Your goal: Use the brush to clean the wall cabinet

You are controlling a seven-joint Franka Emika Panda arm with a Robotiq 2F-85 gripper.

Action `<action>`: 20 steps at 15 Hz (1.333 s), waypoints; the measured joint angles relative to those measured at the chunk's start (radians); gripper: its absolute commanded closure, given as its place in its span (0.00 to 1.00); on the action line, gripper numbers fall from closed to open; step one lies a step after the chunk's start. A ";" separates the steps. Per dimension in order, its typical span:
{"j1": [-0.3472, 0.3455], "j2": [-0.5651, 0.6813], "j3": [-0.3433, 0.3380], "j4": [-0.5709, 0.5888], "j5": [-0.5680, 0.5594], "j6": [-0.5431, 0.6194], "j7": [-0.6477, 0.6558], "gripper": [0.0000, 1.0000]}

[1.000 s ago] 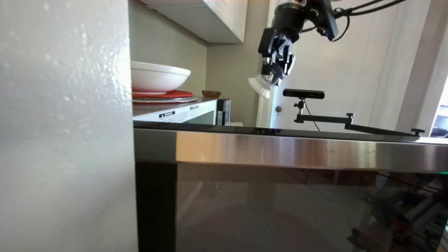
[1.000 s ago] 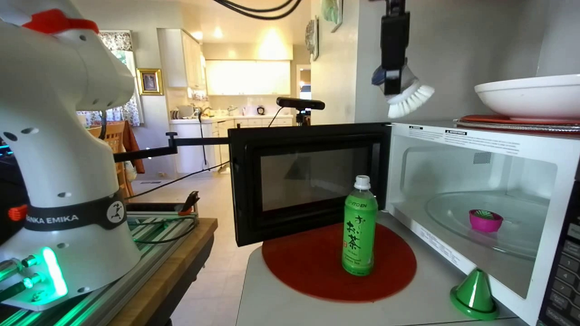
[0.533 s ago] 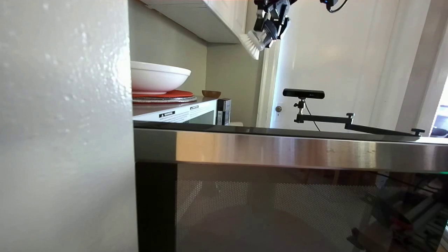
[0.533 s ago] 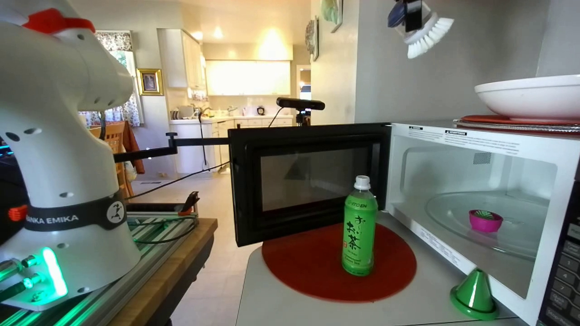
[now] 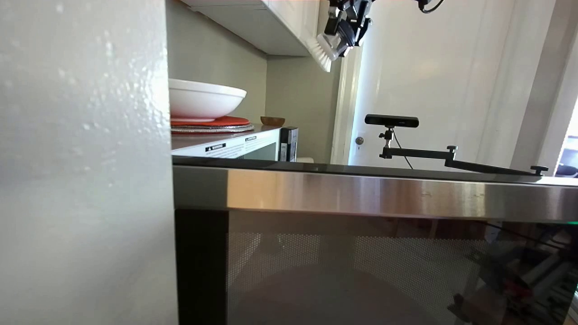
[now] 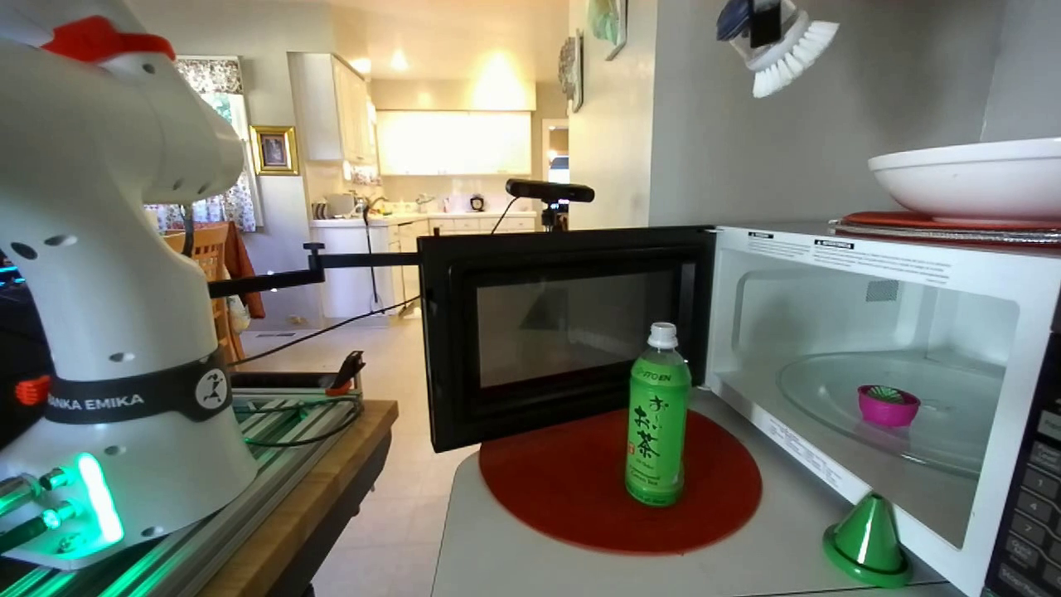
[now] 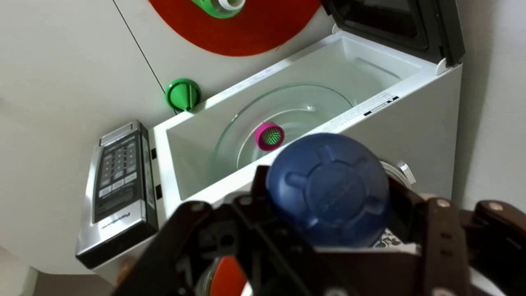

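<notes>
Arm (image 6: 124, 274) reads "EMIKA", microwave (image 5: 235, 147) "WARNING", bottle (image 6: 657, 419) "お茶"

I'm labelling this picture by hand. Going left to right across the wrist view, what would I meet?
Control panel, green cone, green bottle, pink cup, blue-topped brush, microwave door.

1 green bottle (image 6: 657, 423) on red mat (image 6: 555, 493)

wrist: down over microwave (image 7: 349, 117) | both exterior views: share bowl (image 5: 205, 101), side-on
</notes>
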 measured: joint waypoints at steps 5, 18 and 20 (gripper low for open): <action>0.001 0.050 0.009 0.211 -0.003 -0.025 0.000 0.65; 0.014 0.420 0.044 0.873 -0.009 -0.084 0.000 0.65; 0.014 0.470 0.046 0.955 -0.012 -0.078 0.000 0.65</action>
